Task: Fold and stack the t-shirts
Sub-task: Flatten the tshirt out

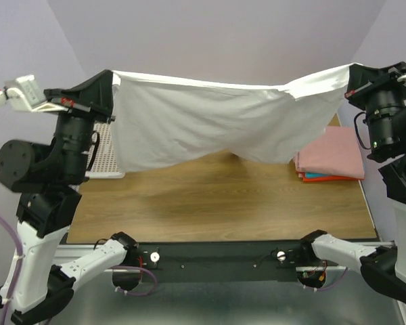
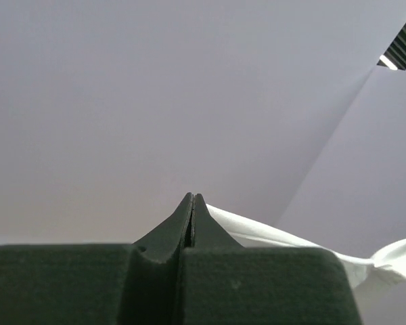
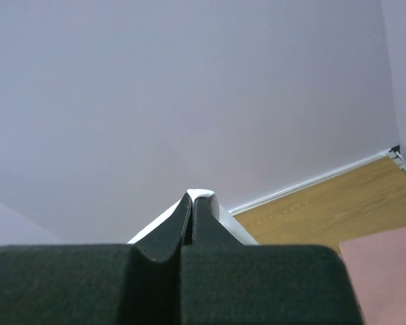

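A white t-shirt (image 1: 203, 122) hangs stretched in the air between both arms, high above the wooden table (image 1: 210, 203). My left gripper (image 1: 114, 84) is shut on its left top corner. My right gripper (image 1: 350, 80) is shut on its right top corner. In the left wrist view the jaws of the left gripper (image 2: 192, 198) meet, and white cloth (image 2: 271, 233) trails off to the right. The right gripper (image 3: 197, 196) pinches a fold of white cloth (image 3: 204, 194) at its tips. A folded pink t-shirt (image 1: 331, 152) lies at the table's right on thin red-orange (image 1: 331, 179) and blue folded ones.
A white perforated basket (image 1: 107, 152) stands at the table's left edge, partly behind the left arm and the hanging shirt. Purple walls close in the back and sides. The arms' bases sit along the near edge.
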Action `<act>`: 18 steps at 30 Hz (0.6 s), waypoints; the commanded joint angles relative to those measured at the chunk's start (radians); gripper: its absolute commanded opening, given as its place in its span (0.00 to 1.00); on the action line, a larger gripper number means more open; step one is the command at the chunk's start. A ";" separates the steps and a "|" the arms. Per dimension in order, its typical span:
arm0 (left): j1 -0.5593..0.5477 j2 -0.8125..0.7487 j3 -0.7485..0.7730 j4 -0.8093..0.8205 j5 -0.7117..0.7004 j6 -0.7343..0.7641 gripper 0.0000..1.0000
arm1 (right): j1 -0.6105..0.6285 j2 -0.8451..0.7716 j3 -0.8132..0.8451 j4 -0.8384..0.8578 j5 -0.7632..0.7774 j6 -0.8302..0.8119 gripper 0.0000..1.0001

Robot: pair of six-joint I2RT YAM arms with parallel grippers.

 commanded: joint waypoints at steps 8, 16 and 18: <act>0.131 0.464 0.232 -0.011 -0.129 0.191 0.00 | -0.045 0.444 0.276 0.083 0.112 -0.233 0.00; 0.256 0.692 0.510 0.003 0.093 0.293 0.00 | -0.201 0.728 0.587 0.146 -0.084 -0.285 0.01; 0.288 0.710 0.570 0.015 0.120 0.335 0.00 | -0.205 0.698 0.533 0.199 -0.153 -0.288 0.00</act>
